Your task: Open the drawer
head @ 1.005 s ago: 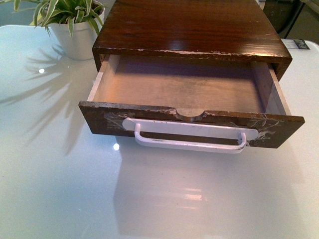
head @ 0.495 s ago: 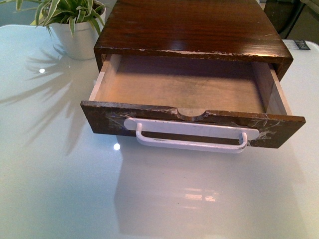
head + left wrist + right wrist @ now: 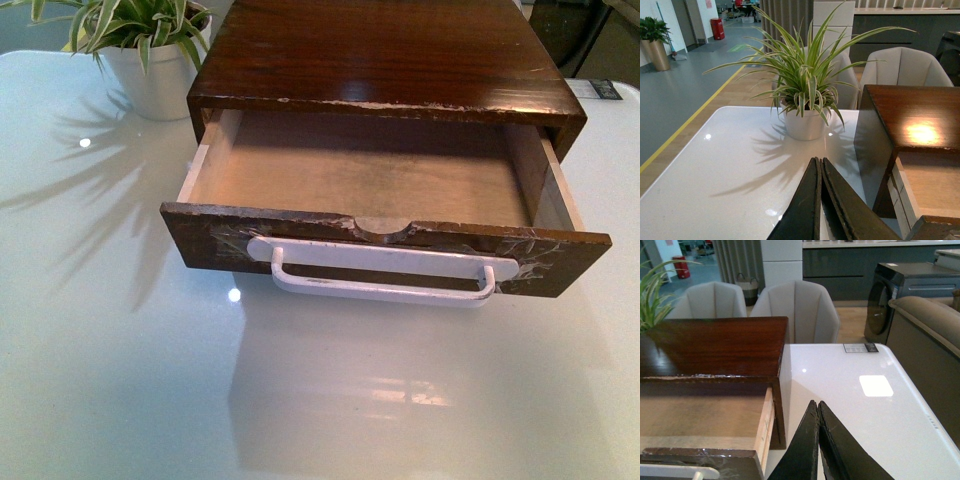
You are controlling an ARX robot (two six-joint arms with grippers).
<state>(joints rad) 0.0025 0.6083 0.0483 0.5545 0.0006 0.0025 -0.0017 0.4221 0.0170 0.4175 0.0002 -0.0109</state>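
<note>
The drawer (image 3: 385, 250) stands pulled well out of its dark-brown wooden cabinet (image 3: 385, 55) in the front view, pale empty interior showing. Its scuffed, taped front carries a long white bar handle (image 3: 383, 279) and a half-round notch in the top edge. Neither arm appears in the front view. My left gripper (image 3: 820, 162) is shut with nothing in it, over the table beside the cabinet's left side; the drawer's corner (image 3: 940, 227) lies close by. My right gripper (image 3: 818, 405) is shut and empty, beside the drawer's right side (image 3: 765, 427).
A white pot with a striped green plant (image 3: 150, 60) stands on the glossy white table (image 3: 120, 380) left of the cabinet, also large in the left wrist view as the plant (image 3: 805, 100). Chairs (image 3: 795, 307) and a sofa (image 3: 927, 335) stand beyond the table's far and right edges.
The drawer and cabinet sit almost where they were a second ago, shifted only a few pixels in the front view. No arm has entered that view.
</note>
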